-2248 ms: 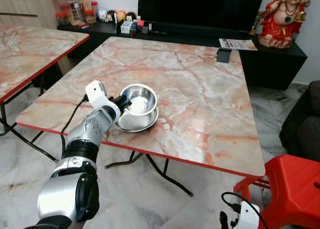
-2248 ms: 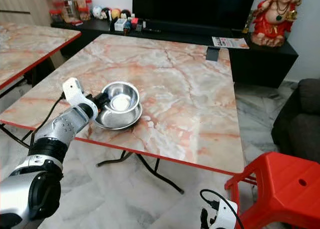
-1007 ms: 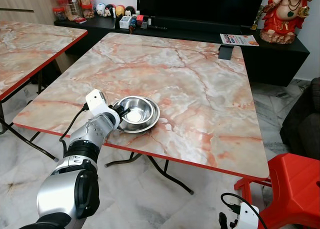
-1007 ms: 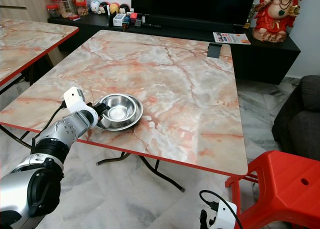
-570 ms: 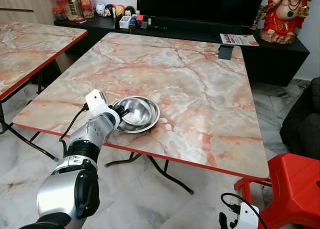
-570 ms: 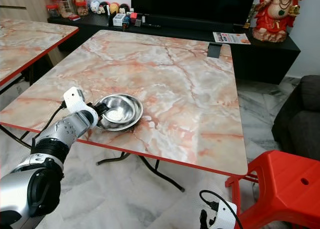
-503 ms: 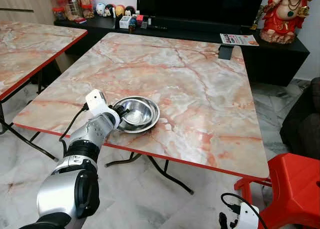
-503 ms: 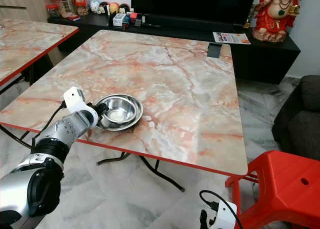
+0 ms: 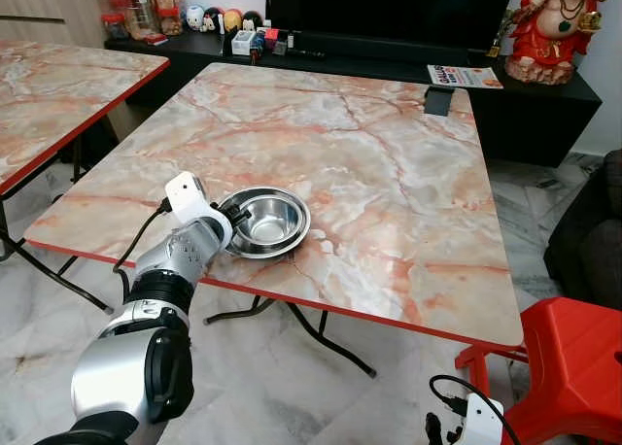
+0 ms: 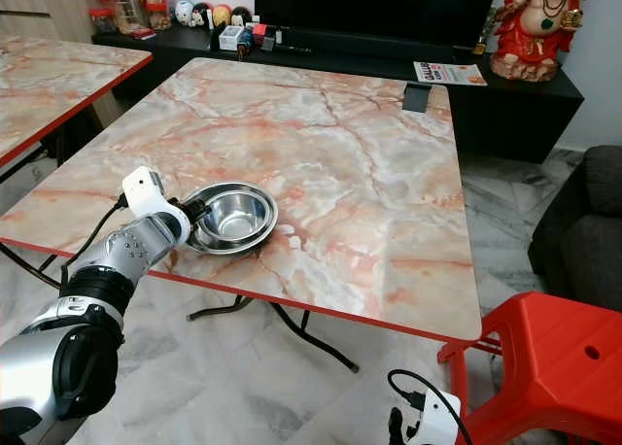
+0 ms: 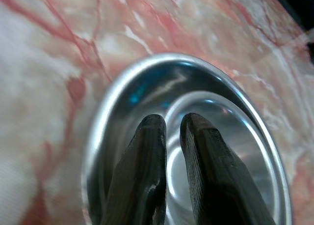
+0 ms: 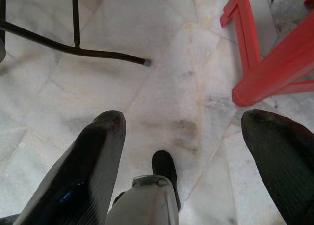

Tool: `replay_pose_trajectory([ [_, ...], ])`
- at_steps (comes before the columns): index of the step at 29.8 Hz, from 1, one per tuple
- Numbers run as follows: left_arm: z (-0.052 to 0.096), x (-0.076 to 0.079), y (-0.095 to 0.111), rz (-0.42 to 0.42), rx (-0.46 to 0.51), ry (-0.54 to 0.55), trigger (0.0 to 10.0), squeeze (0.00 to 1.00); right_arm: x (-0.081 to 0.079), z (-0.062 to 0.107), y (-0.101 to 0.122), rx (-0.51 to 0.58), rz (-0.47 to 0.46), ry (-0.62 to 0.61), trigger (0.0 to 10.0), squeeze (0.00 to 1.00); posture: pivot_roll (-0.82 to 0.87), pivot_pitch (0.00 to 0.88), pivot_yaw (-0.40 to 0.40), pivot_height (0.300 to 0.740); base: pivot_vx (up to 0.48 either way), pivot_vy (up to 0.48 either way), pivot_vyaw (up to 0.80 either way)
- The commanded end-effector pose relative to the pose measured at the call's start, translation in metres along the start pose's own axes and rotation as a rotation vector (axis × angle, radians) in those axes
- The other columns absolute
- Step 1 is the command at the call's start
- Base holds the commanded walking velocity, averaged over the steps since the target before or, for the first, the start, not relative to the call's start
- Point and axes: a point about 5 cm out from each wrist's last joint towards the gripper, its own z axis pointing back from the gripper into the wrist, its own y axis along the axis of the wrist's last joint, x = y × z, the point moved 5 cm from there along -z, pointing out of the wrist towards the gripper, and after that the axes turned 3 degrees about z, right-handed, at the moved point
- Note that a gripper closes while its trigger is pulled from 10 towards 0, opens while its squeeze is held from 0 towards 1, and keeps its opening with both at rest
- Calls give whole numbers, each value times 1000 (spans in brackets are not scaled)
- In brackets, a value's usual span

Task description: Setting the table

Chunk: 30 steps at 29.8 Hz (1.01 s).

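A steel bowl (image 9: 272, 216) sits level inside a wider, shallow steel plate (image 9: 294, 242) near the front left of the marble table (image 9: 389, 173). My left gripper (image 9: 236, 215) is at the bowl's left rim. In the left wrist view its black fingers (image 11: 147, 151) are nearly together at that rim (image 11: 216, 99), one outside the bowl and one inside. My right gripper (image 12: 185, 119) hangs open, low over the floor tiles.
A red plastic stool (image 9: 573, 367) stands at the front right, close to the table corner. A second marble table (image 9: 58, 85) is on the left. Behind are a black TV console (image 9: 389, 61) and a red statue (image 9: 556, 27). A small black object (image 9: 438, 100) sits at the table's far edge.
The bowl, held raised over the plate 2.2 s ago, has come down into it. It was tilted half a second ago and now lies level. The right arm has not moved.
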Motion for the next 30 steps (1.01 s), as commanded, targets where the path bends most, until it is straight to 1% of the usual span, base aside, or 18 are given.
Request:
replay_pose_trajectory([
  [1, 2, 6, 18, -57, 64, -20, 10000, 0, 2, 0, 0, 1, -8, -7, 10000, 0, -26, 0, -22, 740, 0, 0, 0],
  [2, 4, 18, 28, -93, 113, -89, 10000, 0, 2, 0, 0, 1, -8, -6, 10000, 0, -26, 0, -22, 740, 0, 0, 0],
  [3, 4, 18, 28, -93, 113, -89, 10000, 0, 2, 0, 0, 1, -8, -6, 10000, 0, -26, 0, -22, 740, 0, 0, 0],
  [4, 5, 23, 32, -112, 130, -115, 10000, 0, 2, 0, 0, 1, -7, -6, 10000, 0, -26, 0, -22, 740, 0, 0, 0],
  [5, 8, 33, 36, -151, 147, -162, 10000, 0, 2, 0, 0, 0, -8, -6, 10000, 0, -26, 0, -22, 740, 0, 0, 0],
  [6, 8, 33, 36, -151, 147, -162, 10000, 0, 2, 0, 0, 0, -8, -6, 10000, 0, -26, 0, -22, 740, 0, 0, 0],
  [8, 9, 38, 37, -180, 153, -177, 10000, 0, 1, 0, 0, 0, -7, -5, 10000, 0, -24, 0, -22, 740, 0, 0, 0],
  [9, 10, 44, 37, -196, 153, -206, 10000, 0, 1, 0, 0, 0, -7, -4, 10000, 0, -24, 0, -22, 740, 0, 0, 0],
  [12, 10, 48, 36, -198, 152, -231, 10000, 0, 1, 0, 0, 0, -7, -3, 10000, 0, -23, 0, -21, 740, 0, 0, 0],
  [13, 10, 58, 25, -226, 112, -286, 10000, 0, 0, 0, 0, -1, -9, -3, 10000, 0, -28, 0, -16, 740, 0, 0, 0],
  [14, 9, 61, 17, -242, 78, -303, 10000, 0, 0, 0, 0, 0, -9, -3, 10000, 0, -29, 0, -15, 740, 0, 0, 0],
  [17, 8, 62, 8, -256, 42, -304, 10000, 0, 0, 0, 0, 0, -12, -5, 10000, 0, -30, 0, -14, 740, 0, 0, 0],
  [21, 8, 61, 4, -268, 30, -300, 10000, 0, 0, 0, 0, 0, -13, -6, 10000, 0, -31, 0, -13, 740, 0, 0, 0],
  [22, 7, 61, -1, -281, 5, -301, 10000, 0, 1, 0, -1, -1, -13, -7, 10000, 0, -31, 0, -13, 740, 0, 0, 0],
  [24, 7, 60, -2, -285, -4, -300, 10000, 0, 1, 0, -1, -1, -14, -8, 10000, 0, -29, 0, -13, 740, 0, 0, 0],
  [28, 4, 49, -10, -329, -50, -237, 10000, 0, 1, 0, -1, -2, -15, -8, 10000, 0, -29, 0, -12, 740, 0, 0, 0],
  [29, 4, 49, -10, -329, -50, -237, 10000, 0, 1, 0, -1, -2, -15, -8, 10000, 0, -29, 0, -12, 740, 0, 0, 0],
  [30, 3, 45, -12, -348, -65, -211, 10000, 0, 1, 0, -1, -2, -15, -8, 10000, 0, -29, 0, -11, 740, 0, 0, 0],
])
